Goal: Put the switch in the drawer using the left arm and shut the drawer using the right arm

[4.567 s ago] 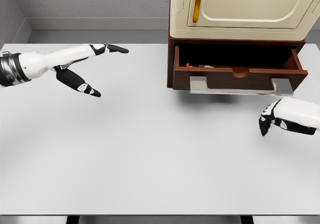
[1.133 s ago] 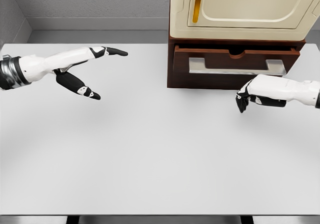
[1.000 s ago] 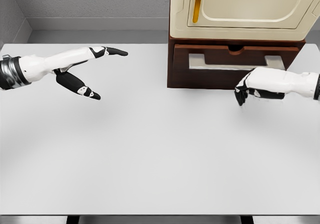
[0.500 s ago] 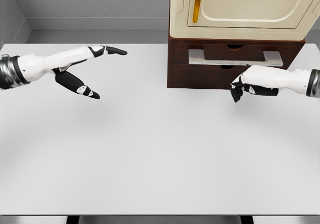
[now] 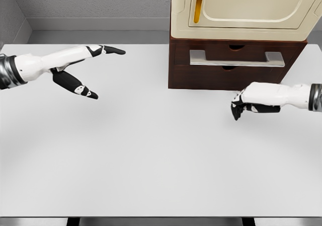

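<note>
The brown drawer (image 5: 236,65) sits pushed flush into the dark wooden cabinet, its silver handle (image 5: 236,59) across the front. The switch is hidden from view. My right hand (image 5: 242,104) hovers over the table a little below and in front of the cabinet, its fingers curled and holding nothing. My left hand (image 5: 88,70) is stretched out over the table's far left, fingers spread and empty.
A cream appliance (image 5: 244,9) with an orange strip stands on top of the cabinet at the back right. The white table (image 5: 151,150) spreads across the view, with a grey wall behind it.
The drawer went from open to fully shut under my right hand's push. That hand has since drawn back toward me, away from the cabinet. The left hand drifted slightly left.
</note>
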